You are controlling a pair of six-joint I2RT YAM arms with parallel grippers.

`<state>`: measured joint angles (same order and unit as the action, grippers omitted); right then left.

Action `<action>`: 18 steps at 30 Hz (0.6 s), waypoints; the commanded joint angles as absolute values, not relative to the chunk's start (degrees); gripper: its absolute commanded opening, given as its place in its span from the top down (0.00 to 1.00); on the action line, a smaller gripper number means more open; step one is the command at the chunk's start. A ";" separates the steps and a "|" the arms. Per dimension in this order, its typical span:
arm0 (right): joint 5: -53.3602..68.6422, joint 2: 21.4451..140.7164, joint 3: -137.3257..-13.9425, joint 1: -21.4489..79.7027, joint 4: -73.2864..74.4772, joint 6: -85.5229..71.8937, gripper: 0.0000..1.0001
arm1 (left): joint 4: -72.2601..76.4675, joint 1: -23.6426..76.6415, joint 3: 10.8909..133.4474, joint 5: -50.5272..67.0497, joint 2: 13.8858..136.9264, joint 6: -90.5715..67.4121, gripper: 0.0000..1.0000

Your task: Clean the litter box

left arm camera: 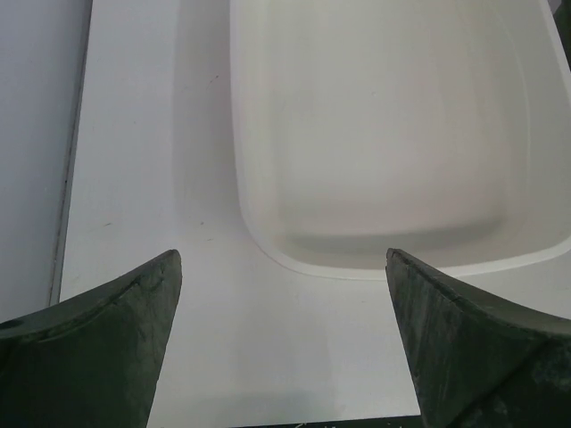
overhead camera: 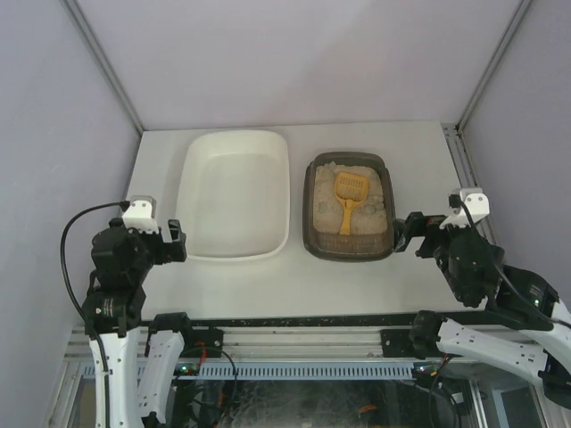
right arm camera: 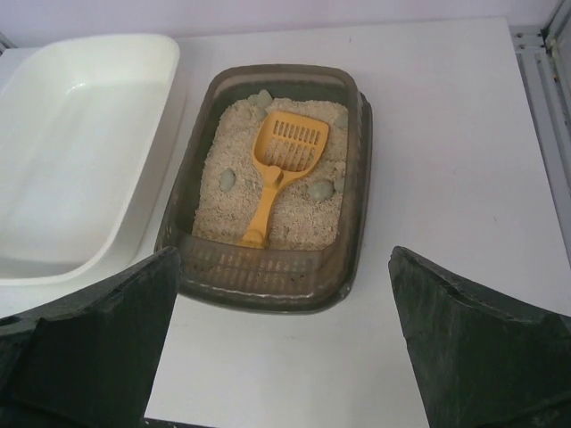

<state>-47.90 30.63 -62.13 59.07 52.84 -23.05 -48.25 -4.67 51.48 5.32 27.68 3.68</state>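
Note:
The dark grey-brown litter box (overhead camera: 349,249) with beige litter sits right of centre on the table; it also shows in the right wrist view (right arm camera: 259,276). A yellow slotted scoop (overhead camera: 348,201) lies in the litter, handle toward me, also in the right wrist view (right arm camera: 278,174). Several grey-green lumps (right arm camera: 319,189) lie in the litter. My right gripper (overhead camera: 408,234) is open and empty, just right of the box's near corner (right arm camera: 281,267). My left gripper (overhead camera: 174,242) is open and empty, left of the white tub's near corner (left arm camera: 281,263).
A larger cream-white tub (overhead camera: 234,194) stands left of the litter box, empty inside; it shows in the upper right of the left wrist view (left arm camera: 393,134). The enclosure walls and metal frame posts (overhead camera: 103,62) bound the table on three sides. A black rail (overhead camera: 294,321) runs along the near edge.

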 commanded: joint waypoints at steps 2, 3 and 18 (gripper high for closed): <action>-46.81 34.96 -61.15 58.23 46.81 -22.18 0.00 | -46.04 -5.22 50.02 7.25 28.52 5.04 0.00; -46.57 35.00 -60.58 58.20 46.09 -22.20 0.00 | -45.91 -5.27 49.90 7.01 28.78 4.96 0.00; -37.75 39.01 -54.77 50.76 37.66 -29.53 0.00 | -44.52 -4.41 48.31 3.19 28.78 4.64 0.00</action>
